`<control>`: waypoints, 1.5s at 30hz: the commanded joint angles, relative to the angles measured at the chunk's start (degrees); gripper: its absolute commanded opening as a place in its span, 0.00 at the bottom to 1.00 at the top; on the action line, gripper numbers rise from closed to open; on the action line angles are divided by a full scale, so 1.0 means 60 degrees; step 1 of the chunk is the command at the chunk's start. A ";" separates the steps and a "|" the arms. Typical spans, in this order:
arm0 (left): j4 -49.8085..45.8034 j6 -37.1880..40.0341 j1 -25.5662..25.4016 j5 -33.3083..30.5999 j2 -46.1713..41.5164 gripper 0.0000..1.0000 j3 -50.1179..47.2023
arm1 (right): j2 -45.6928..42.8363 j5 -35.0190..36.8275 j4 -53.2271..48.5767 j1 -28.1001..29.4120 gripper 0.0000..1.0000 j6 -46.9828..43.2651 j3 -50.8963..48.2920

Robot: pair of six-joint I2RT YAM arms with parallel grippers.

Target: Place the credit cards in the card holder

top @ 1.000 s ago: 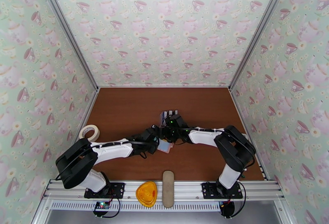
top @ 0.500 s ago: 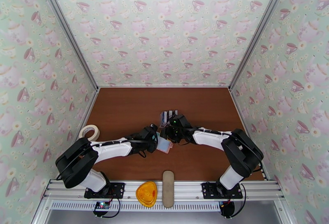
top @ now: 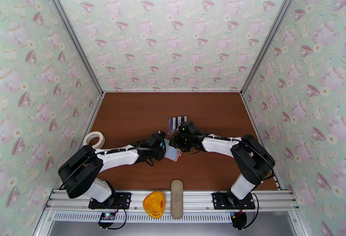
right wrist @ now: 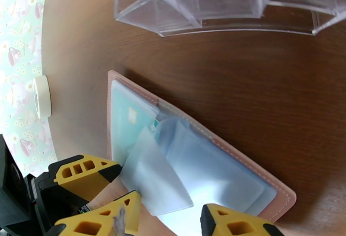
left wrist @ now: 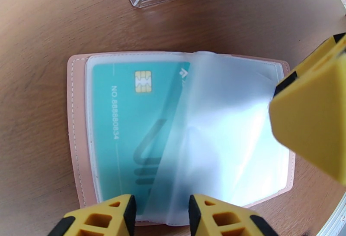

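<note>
With one teal card (left wrist: 129, 124) sleeved in the open card holder (left wrist: 80, 124), your left gripper (left wrist: 161, 217) and right gripper (right wrist: 171, 215) hover, jaws parted and empty; next, likely fetch more credit cards (top: 178, 121) from the clear rack (right wrist: 216, 11).

The card holder (top: 173, 153) lies on the table (top: 129, 115), a card (left wrist: 129, 124) in it; rack (top: 177, 122) just behind, tape roll (top: 94, 139) well left, case (top: 176, 198) before it.

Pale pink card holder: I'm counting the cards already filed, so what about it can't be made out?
- Top external view: the pale pink card holder is tiny, partly covered by the arms.
- Left wrist view: half of it lies under a translucent sleeve and the right gripper's yellow finger; contents there unclear.
- Right wrist view: the frame's bottom edge cuts off its near side.
</note>
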 commanded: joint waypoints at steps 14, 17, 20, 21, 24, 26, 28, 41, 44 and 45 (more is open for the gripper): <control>-0.1302 0.0092 0.0071 -0.0060 -0.1009 0.41 0.0656 | 0.0914 -0.0436 0.0868 0.0140 0.50 0.0354 0.1083; -0.1635 0.0107 0.0071 -0.0251 -0.1368 0.42 0.0885 | 0.1054 -0.0557 0.1018 0.0284 0.49 0.0477 0.1280; -0.2105 0.0022 0.0090 -0.0856 -0.1805 0.42 0.1021 | 0.1242 -0.0594 0.1021 0.0437 0.48 0.0512 0.1621; -0.2210 0.0005 0.0114 -0.0988 -0.1905 0.42 0.1047 | 0.1325 -0.0608 0.1031 0.0478 0.48 0.0528 0.1689; -0.2329 -0.0001 0.0303 -0.1066 -0.2028 0.43 0.1028 | 0.1733 -0.0674 0.1204 0.0501 0.48 0.0639 0.1867; -0.2233 0.0019 0.0463 -0.0922 -0.1846 0.42 0.0994 | 0.2006 -0.0768 0.1415 0.0510 0.48 0.0756 0.1927; -0.2005 0.0045 0.0583 -0.0784 -0.1579 0.42 0.0905 | 0.2145 -0.0731 0.1469 0.0531 0.48 0.0809 0.1963; -0.0959 -0.0097 0.0855 -0.0247 0.0588 0.36 0.0916 | 0.1958 -0.0521 0.1343 0.0538 0.47 0.0798 0.1269; -0.0879 -0.0178 0.0857 0.0015 0.0718 0.34 0.0820 | 0.1823 -0.0492 0.1200 0.0447 0.48 0.0659 0.1089; -0.0873 -0.0207 0.0858 0.0067 0.0736 0.33 0.0767 | 0.1753 -0.0492 0.1198 0.0392 0.48 0.0624 0.1024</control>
